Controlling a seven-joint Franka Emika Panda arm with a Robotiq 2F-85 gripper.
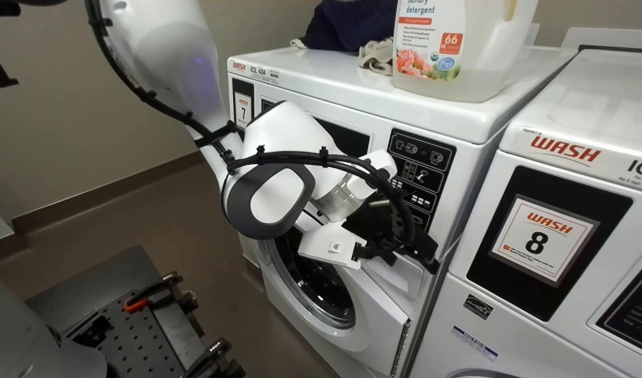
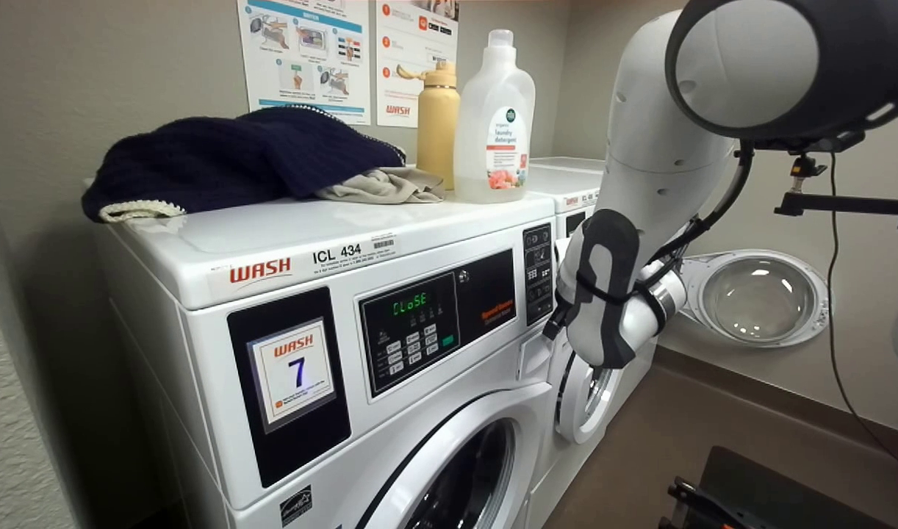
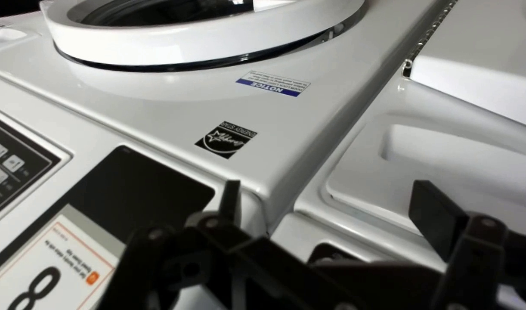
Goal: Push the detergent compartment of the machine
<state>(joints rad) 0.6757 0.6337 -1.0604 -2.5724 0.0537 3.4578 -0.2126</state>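
Note:
The machine is a white washer with a number 7 sign, in both exterior views. Its detergent compartment shows in the wrist view as a white rectangular front with a hand recess. The front sits in its frame and looks about flush; its inner trays are hidden. It is partly visible in both exterior views. My gripper is open, fingers wide apart and empty. One finger is in front of the compartment, the other near the neighbouring washer's edge. Contact cannot be told.
A second washer with a number 8 sign stands close beside the machine. A detergent bottle, a yellow bottle and a dark cloth are on the machine. A dark cart with clamps stands near the robot base.

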